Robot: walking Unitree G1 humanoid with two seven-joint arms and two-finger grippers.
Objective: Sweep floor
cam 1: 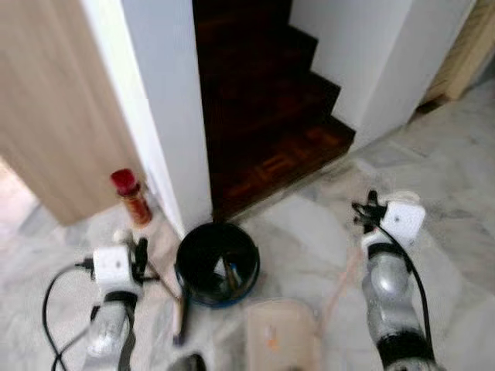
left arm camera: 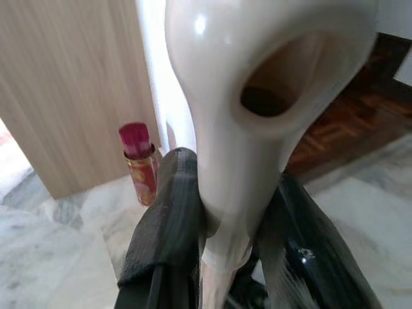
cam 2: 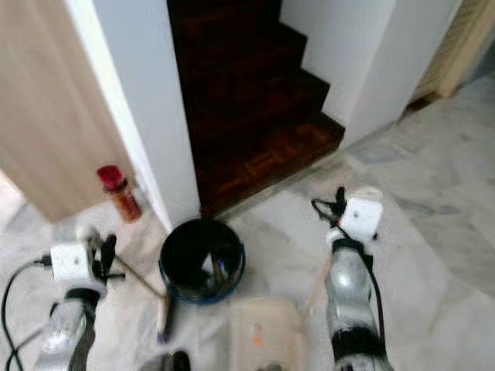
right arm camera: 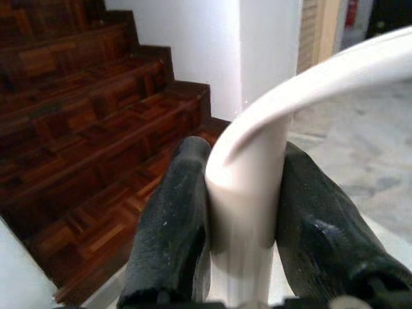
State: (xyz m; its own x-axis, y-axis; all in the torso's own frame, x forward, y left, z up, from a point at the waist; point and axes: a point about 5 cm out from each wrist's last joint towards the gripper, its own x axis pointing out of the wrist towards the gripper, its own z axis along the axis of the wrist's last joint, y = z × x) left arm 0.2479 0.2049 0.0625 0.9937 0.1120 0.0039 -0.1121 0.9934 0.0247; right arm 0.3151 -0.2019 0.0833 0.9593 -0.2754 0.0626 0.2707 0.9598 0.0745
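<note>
Right now your left pincer (left arm camera: 225, 257) is clamped on a cream broom handle (left arm camera: 238, 161), and your right pincer (right arm camera: 241, 244) grips a cream dustpan handle (right arm camera: 248, 187), near the black bucket (cam 1: 217, 264).

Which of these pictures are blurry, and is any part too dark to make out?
Left and right eye views: softly blurred throughout; the staircase falls into deep shadow and the black bin only partly shows its contents. Left wrist view: the white handle is close and out of focus, with small glare spots. Right wrist view: sharper on the stairs, soft on the handle.
</note>
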